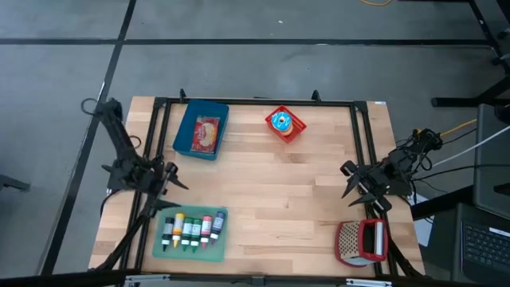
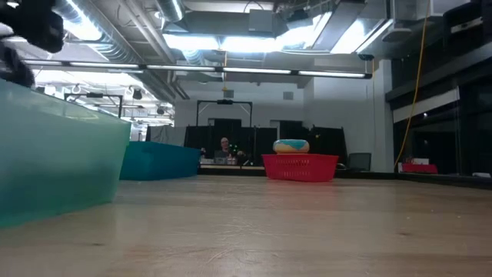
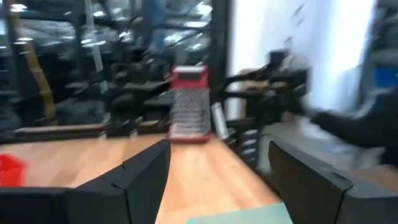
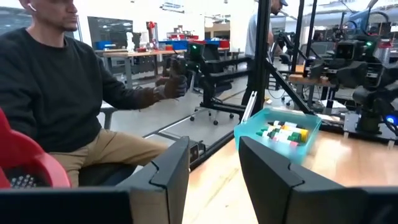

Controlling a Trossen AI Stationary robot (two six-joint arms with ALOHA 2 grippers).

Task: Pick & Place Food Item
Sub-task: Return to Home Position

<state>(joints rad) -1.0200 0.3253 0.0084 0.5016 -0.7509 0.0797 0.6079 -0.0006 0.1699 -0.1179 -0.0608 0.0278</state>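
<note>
A blue-frosted donut lies in a small red basket at the table's far middle; the low view shows the donut above the basket's rim. A blue bin at the far left holds a red packet. My left gripper hovers open at the table's left side, pointing level toward the right, nothing between its fingers. My right gripper waits open at the right side, pointing left, with its fingers bare.
A green tray with several coloured bottles sits at the near left, just below my left gripper. A red-and-white grater lies at the near right. A black frame borders the table. A person sits beyond the table's edge.
</note>
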